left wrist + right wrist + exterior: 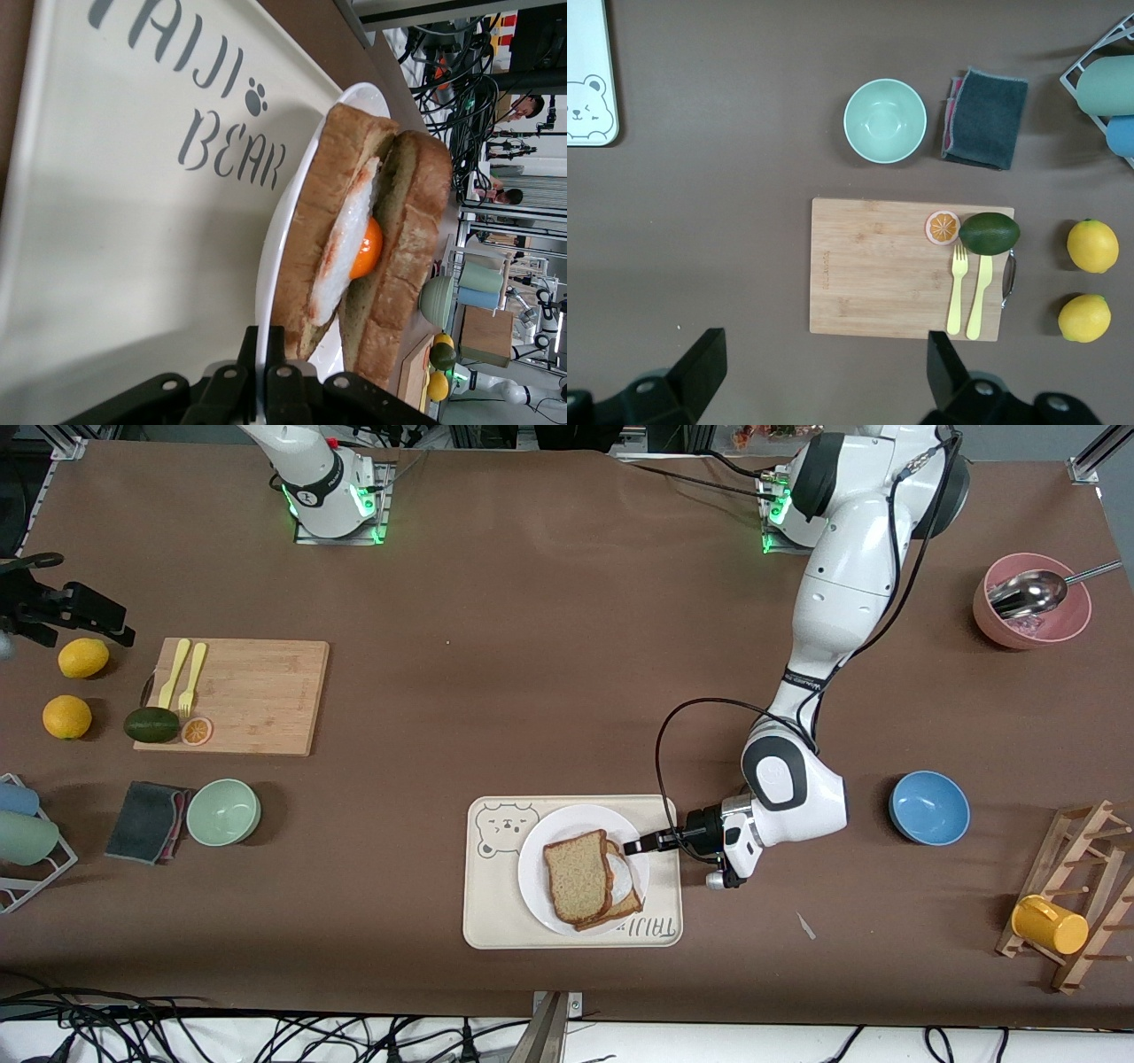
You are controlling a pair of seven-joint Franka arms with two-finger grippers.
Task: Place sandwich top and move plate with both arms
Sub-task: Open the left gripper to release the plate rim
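Sandwich top [577, 879] lies on egg slice [623, 895], on plate [535, 868], on bear-print tray [487, 903] near bench [567, 691] edge closest to front camera. Left tool [631, 847] low, level – fingers clamped on plate rim. Right tool [824, 363] waits, spread open, over cutting board [257, 695] – bare bench around tray

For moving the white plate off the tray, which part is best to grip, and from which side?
Probably the thin raised rim, taken from the side toward the left arm's end of the table. The plate lies flat on the tray, so only its edge can be pinched; there the rim is bare of bread, and the left gripper is already at it, fingers closed on it.
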